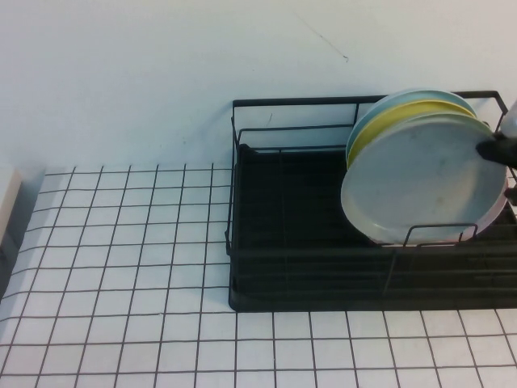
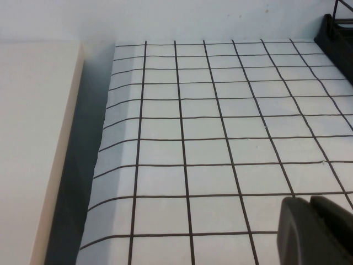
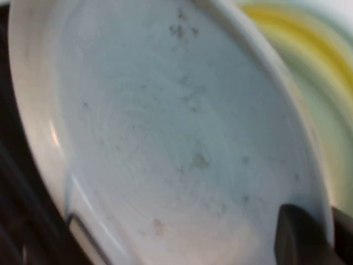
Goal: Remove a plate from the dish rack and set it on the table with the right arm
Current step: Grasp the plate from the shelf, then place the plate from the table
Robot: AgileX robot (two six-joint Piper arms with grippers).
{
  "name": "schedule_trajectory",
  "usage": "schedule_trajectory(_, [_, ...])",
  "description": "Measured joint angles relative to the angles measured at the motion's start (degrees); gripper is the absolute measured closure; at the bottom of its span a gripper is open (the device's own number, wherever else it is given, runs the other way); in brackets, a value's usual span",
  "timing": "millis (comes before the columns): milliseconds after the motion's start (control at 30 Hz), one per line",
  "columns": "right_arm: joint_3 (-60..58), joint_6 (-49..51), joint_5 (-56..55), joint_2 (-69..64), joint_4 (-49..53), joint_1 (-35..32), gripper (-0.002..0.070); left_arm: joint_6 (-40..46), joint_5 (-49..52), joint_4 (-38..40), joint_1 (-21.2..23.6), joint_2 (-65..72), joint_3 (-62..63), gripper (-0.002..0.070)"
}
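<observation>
The pale grey-white speckled plate [image 1: 424, 182] stands tilted at the right end of the black wire dish rack [image 1: 291, 202], in front of the other plates. Its lower edge sits behind a wire loop. My right gripper [image 1: 494, 150] is at the plate's right rim. In the right wrist view the plate [image 3: 165, 127] fills the picture, and the right gripper [image 3: 317, 212] has one black finger on each side of the rim, shut on it. My left gripper [image 2: 310, 200] is shut and empty, low over the white gridded table [image 2: 220, 110], out of the high view.
Yellow [image 1: 404, 113] and blue [image 1: 412, 95] plates stand behind the grey-white one, and a pink rim [image 1: 502, 206] shows at its lower right. A beige block [image 1: 6, 202] sits at the table's left edge. Gridded table [image 1: 121, 242] lies left of and in front of the rack.
</observation>
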State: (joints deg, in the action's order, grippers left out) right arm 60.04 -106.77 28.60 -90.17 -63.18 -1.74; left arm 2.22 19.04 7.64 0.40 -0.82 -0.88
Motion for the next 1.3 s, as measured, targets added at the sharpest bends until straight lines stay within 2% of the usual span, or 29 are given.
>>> schedule_trajectory(300, [5.0, 3.6, 4.6, 8.8, -1.0, 0.1, 0.0645, 0.0, 0.0, 0.0, 0.0, 0.0, 0.0, 0.0678])
schedule_trajectory(400, [5.7, 7.6, 6.3, 12.2, -1.0, 0.1, 0.0646, 0.0, 0.0, 0.0, 0.0, 0.0, 0.0, 0.0678])
schedule_trajectory(500, [6.1, 18.2, 9.9, 16.1, 0.4, 0.1, 0.0647, 0.0, 0.0, 0.0, 0.0, 0.0, 0.0, 0.0678])
schedule_trajectory(633, [6.3, 35.5, 20.0, 19.8, 10.9, 0.1, 0.0649, 0.0, 0.0, 0.0, 0.0, 0.0, 0.0, 0.0678])
schedule_trajectory(767, [5.1, 45.1, 31.7, 19.9, 21.4, 0.1, 0.0649, 0.0, 0.0, 0.0, 0.0, 0.0, 0.0, 0.0678])
schedule_trajectory(867, [1.1, 49.5, 36.1, 19.9, 24.3, 0.1, 0.0649, 0.0, 0.0, 0.0, 0.0, 0.0, 0.0, 0.0678])
schedule_trajectory(1033, [-9.0, 54.3, 33.5, 19.9, 25.1, 0.2, 0.0650, 0.0, 0.0, 0.0, 0.0, 0.0, 0.0, 0.0678])
schedule_trajectory(1300, [-22.9, 56.8, 21.2, 16.3, 25.2, 0.2, 0.0650, 0.2, 0.0, 0.0, 0.0, 0.0, 0.0, 0.0678])
